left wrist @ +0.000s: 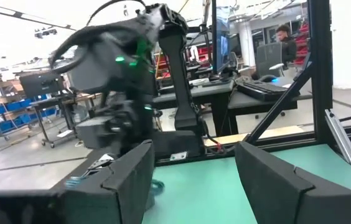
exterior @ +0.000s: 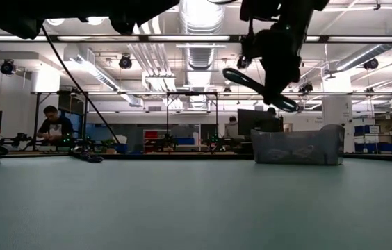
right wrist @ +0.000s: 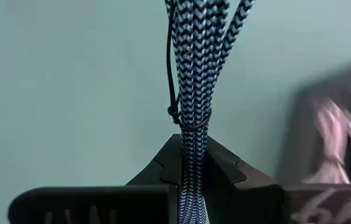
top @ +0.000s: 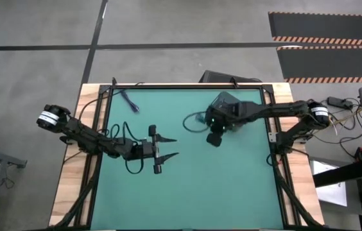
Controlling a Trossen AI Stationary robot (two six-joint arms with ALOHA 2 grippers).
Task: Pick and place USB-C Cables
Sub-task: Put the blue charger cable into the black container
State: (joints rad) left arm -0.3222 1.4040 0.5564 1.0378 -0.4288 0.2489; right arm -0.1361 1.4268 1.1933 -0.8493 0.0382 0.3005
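My right gripper (top: 214, 136) is shut on a blue and white braided cable bundle (right wrist: 195, 74), in the air near the table's middle, just off the near side of the grey bin (exterior: 297, 146). The bin stands near the far edge, partly under the right arm (top: 224, 102). A dark blue cable (top: 129, 101) lies flat on the mat toward the far left corner. My left gripper (top: 170, 147) is open and empty, left of the table's middle, pointing at the right gripper. Pale blurred things show inside the bin (right wrist: 337, 140); the white cables cannot be made out. My right gripper pinches the braided bundle between its two fingers, just behind the thin tie (right wrist: 191, 124) that binds the strands. The fingers come from above, pointing down. The bundle is lifted clear of the table, and its loop (exterior: 258, 85) curves out below and beside the fingers.
Black robot wiring (top: 129, 131) loops over the mat beside the left arm. A black frame (top: 187, 85) runs around the green mat. Bare mat stretches across the near half of the table (top: 219, 192). A person sits at a bench in the room beyond (exterior: 55, 125).
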